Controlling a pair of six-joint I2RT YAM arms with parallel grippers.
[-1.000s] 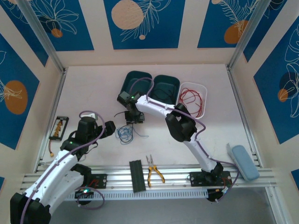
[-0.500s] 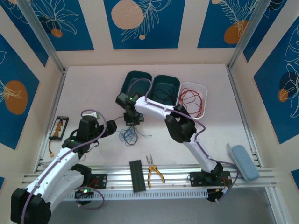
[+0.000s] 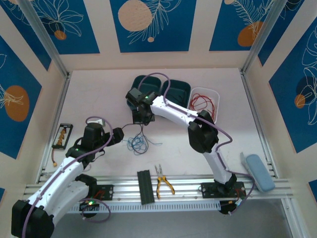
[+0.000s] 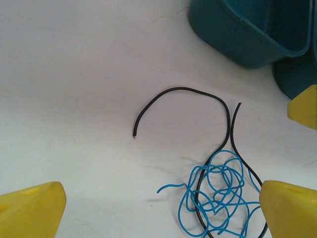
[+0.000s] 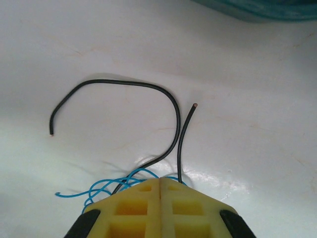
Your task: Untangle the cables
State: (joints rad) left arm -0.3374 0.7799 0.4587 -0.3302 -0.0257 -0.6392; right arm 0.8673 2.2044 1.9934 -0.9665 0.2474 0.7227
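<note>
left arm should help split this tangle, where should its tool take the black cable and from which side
Take the black cable on its bare arch near the free end, clear of the blue cable loops. Bring the open left tool straight down from above, jaws across the strand: it lies flat on the table, so a side approach would likely push it.

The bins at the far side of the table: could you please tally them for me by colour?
Teal bins: 2
White bin: 1
Total: 3
</note>
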